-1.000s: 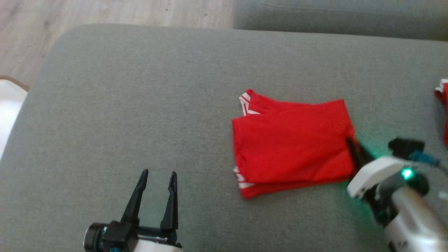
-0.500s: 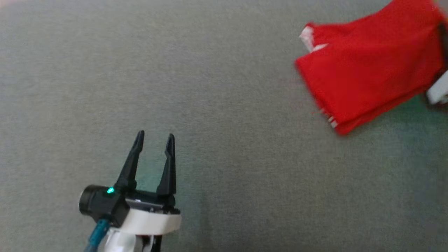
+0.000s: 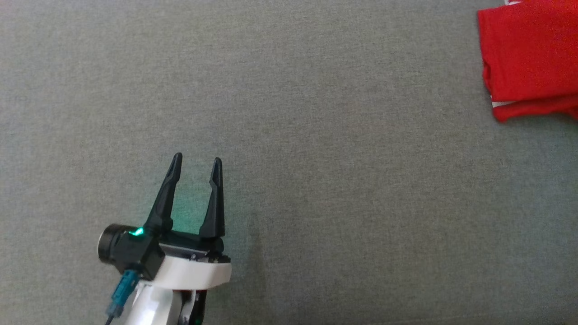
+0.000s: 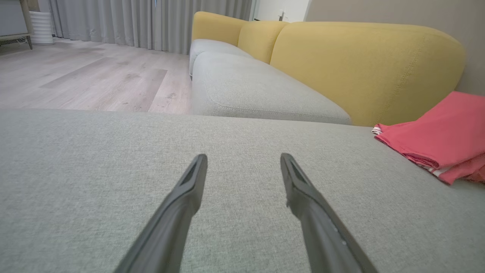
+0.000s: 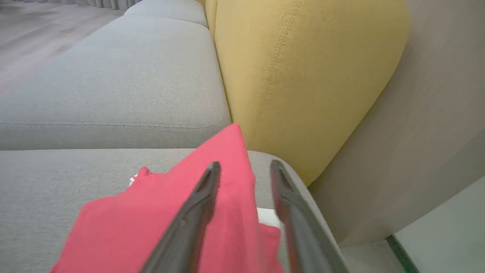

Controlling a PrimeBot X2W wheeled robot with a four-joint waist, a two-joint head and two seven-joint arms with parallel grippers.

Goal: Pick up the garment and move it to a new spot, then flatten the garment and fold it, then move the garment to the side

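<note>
The garment (image 3: 528, 58) is a folded red piece with white striped trim, lying on the grey cushion (image 3: 316, 180) at the head view's upper right corner. The left wrist view shows the garment (image 4: 443, 132) at far right, by the yellow backrest. My left gripper (image 3: 197, 158) hovers open over bare cushion at lower left, far from the cloth; its fingers (image 4: 243, 157) stand well apart with nothing between them. My right gripper (image 5: 245, 164) is open just above the garment (image 5: 151, 220); the left finger crosses the cloth, and the cloth's right edge lies under the gap.
A yellow backrest (image 5: 303, 76) rises right behind the garment, with a pale wall panel (image 5: 435, 113) beside it. A second grey seat cushion (image 4: 250, 91) continues beyond. Wooden floor (image 4: 94, 76) and grey curtains lie past the cushion's far edge.
The head camera has swung, so the garment now sits at the picture's upper right. The right gripper, shut on the garment's right edge a second ago, has left that view. Left gripper stays open.
</note>
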